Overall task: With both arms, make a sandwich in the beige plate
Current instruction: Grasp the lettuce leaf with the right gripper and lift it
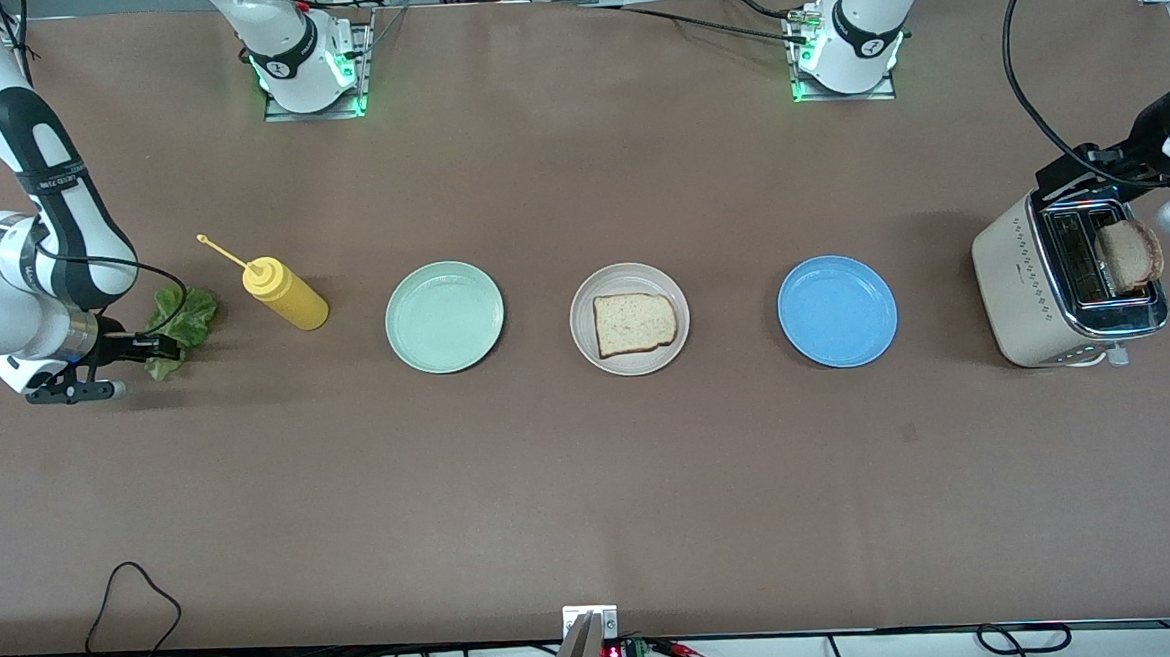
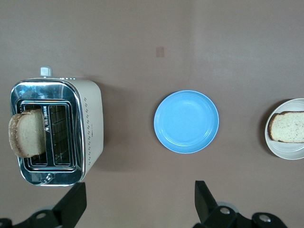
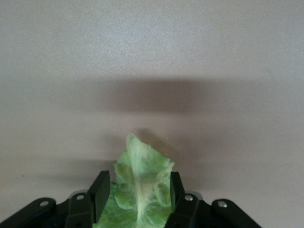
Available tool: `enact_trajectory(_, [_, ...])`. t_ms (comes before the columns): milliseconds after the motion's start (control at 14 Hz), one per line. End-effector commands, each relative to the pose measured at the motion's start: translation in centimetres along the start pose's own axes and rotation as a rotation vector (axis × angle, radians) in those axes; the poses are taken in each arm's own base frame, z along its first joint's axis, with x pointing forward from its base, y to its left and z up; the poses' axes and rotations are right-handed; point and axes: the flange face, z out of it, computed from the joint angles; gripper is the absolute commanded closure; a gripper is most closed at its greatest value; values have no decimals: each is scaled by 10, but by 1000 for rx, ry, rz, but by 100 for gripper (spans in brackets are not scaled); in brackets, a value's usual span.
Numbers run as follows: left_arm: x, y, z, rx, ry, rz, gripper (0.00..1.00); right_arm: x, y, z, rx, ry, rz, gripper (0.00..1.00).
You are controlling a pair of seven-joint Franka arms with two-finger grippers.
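One toasted bread slice (image 1: 635, 323) lies flat on the beige plate (image 1: 582, 321) at mid-table; the left wrist view also shows this slice (image 2: 289, 127) and plate (image 2: 285, 148). A second slice (image 1: 1130, 254) (image 2: 27, 133) stands up out of a toaster slot. The green lettuce leaf (image 1: 184, 319) (image 3: 142, 185) lies on the table at the right arm's end. My right gripper (image 1: 161, 349) (image 3: 138, 192) is down at the leaf, open, with a finger on each side. One finger (image 3: 175, 187) touches the leaf and a thin gap shows at the other (image 3: 100, 190). My left gripper (image 2: 140, 204) hangs wide open and empty beside the toaster.
A cream and chrome toaster (image 1: 1019, 296) (image 2: 90, 123) stands at the left arm's end. The blue plate (image 1: 837, 311) (image 2: 186, 121) lies between it and the beige plate. A mint green plate (image 1: 444, 317) and a yellow squeeze bottle (image 1: 285, 294) on its side lie between the beige plate and the lettuce.
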Motion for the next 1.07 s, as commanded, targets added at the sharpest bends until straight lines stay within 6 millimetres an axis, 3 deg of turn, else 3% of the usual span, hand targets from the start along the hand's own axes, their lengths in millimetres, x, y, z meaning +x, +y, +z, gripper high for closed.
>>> enact_trajectory(0, [-2, 0, -1, 0, 4, 6, 0, -1, 3, 2, -11, 10, -9, 65])
enact_trajectory(215, [-2, -1, -1, 0, 2, 5, 0, -2, 3, 2, -10, 8, -26, 100])
enact_trajectory(787, [-2, -2, -1, 0, 1, 3, 0, -2, 3, -3, -11, 9, -45, 100])
enact_trajectory(1001, [-2, -2, -1, 0, 1, 3, 0, -7, 6, -23, -17, 3, -70, 100])
